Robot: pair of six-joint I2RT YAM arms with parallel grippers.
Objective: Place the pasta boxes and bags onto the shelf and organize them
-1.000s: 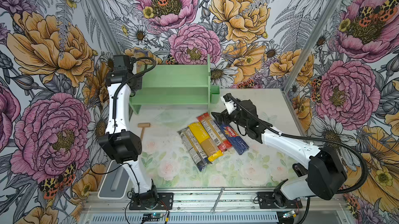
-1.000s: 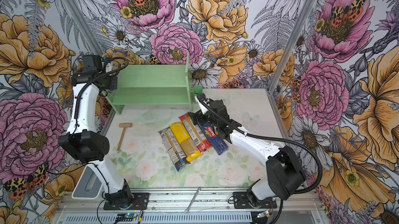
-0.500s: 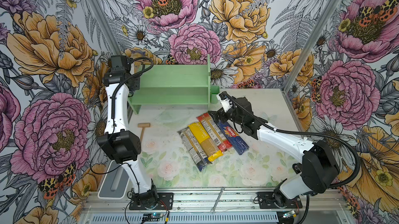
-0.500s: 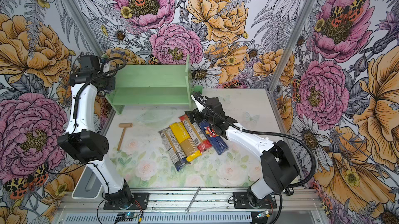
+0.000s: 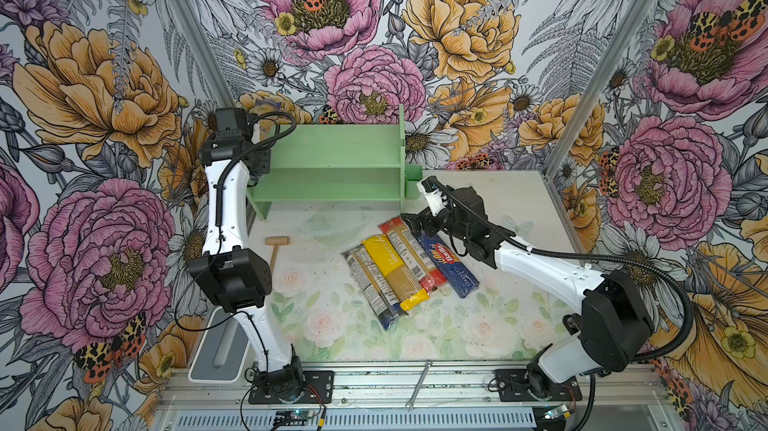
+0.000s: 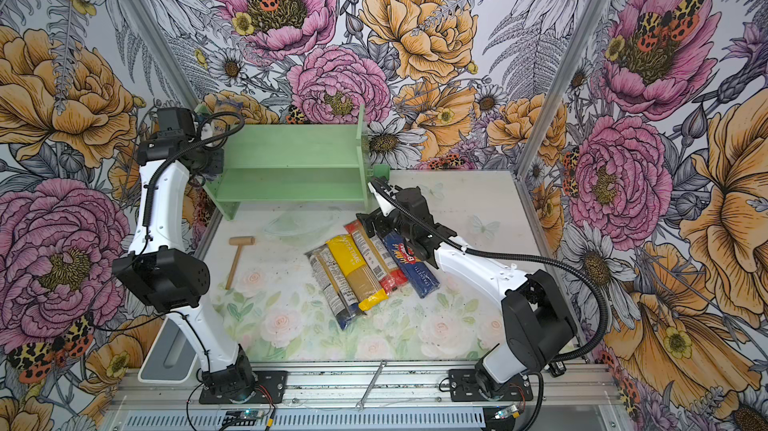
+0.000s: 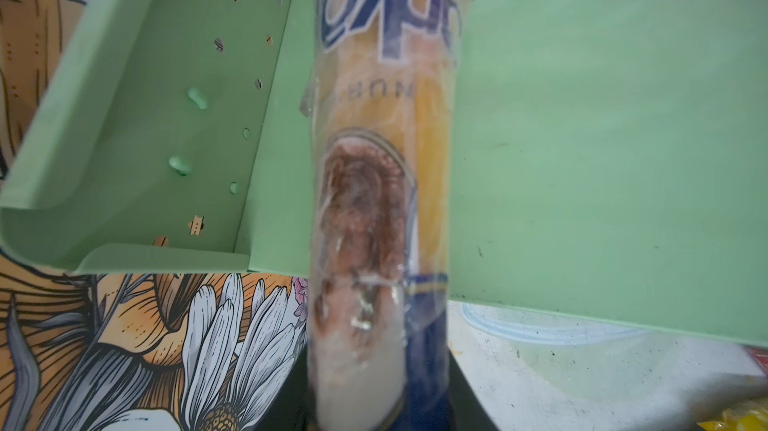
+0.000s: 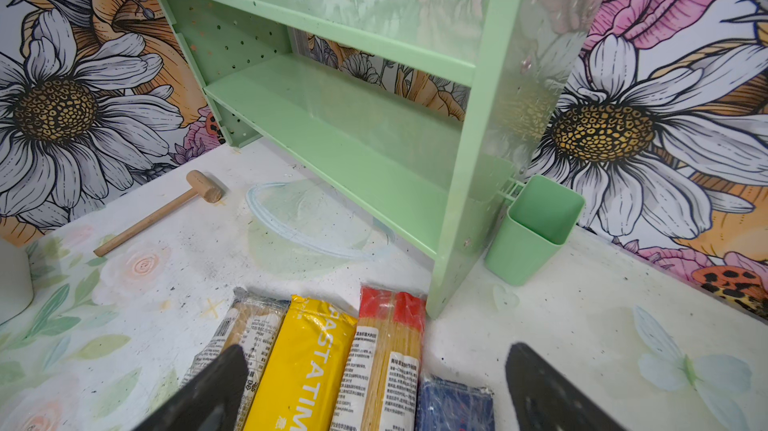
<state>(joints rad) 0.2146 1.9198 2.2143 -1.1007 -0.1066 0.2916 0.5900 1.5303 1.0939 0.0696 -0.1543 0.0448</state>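
Two bare tiers make up the shelf (image 5: 332, 159), which stands at the upper centre of both top views. Its open front faces the table (image 5: 316, 325), so a pack can go in lengthwise, and it is wider than any pack is long.

Four packs lie side by side just below and right of it at centre frame, flanks touching: blue-ended clear bag (image 5: 370, 287), yellow bag (image 5: 392, 271), red-ended clear bag (image 5: 411, 254) and Barilla box (image 5: 451, 262). Their long axes run parallel from upper left to lower right, and the upper ends point toward the shelf's right leg. I judge the row is laid out this way so each pack can be taken in turn.

The held clear bag (image 7: 374, 159) fills the middle of the left wrist view. Its long axis runs straight away from the camera, with the dark blue end nearest the jaws. It crosses a shelf board just beside the perforated side panel (image 7: 199, 117); I cannot tell whether it touches the board. In a top view its far end shows at the shelf's upper left corner (image 6: 227, 105).

The left gripper (image 7: 380, 387) pinches that blue end, presumably so the free length reaches a tier first. The right gripper (image 8: 370, 387) hangs spread wide over the row's upper ends and holds nothing.

The green cup (image 5: 413, 181) hangs at the shelf's right side. A wooden mallet (image 5: 276, 242) lies at centre left, well apart from the packs.
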